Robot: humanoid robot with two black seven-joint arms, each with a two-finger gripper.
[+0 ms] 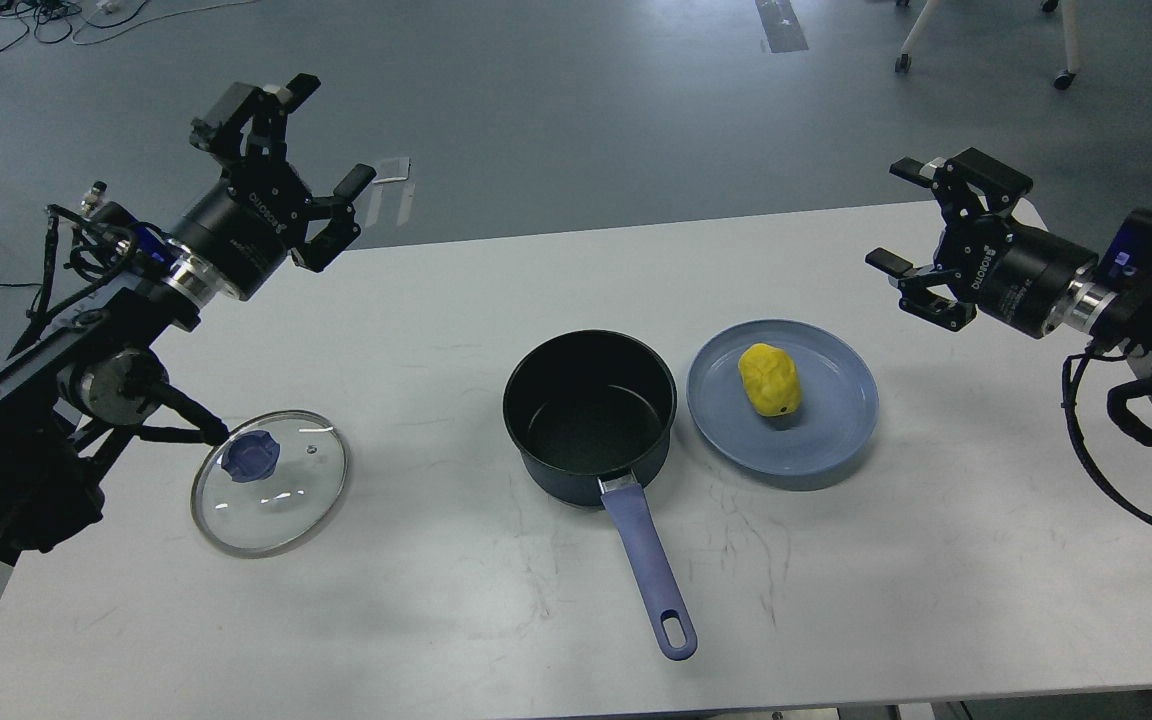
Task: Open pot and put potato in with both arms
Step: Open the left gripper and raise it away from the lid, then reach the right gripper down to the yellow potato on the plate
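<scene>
A dark blue pot (591, 415) stands open at the table's middle, its blue handle (651, 570) pointing toward me. Its glass lid (271, 480) with a blue knob lies flat on the table to the left. A yellow potato (770, 380) sits on a blue plate (836, 420) just right of the pot. My left gripper (301, 140) is open and empty, raised over the table's far left corner. My right gripper (901, 215) is open and empty, raised above the table, up and to the right of the plate.
The white table (496, 620) carries only the pot, lid and plate. Its far edge runs behind both grippers. Grey floor with cables and chair legs lies beyond.
</scene>
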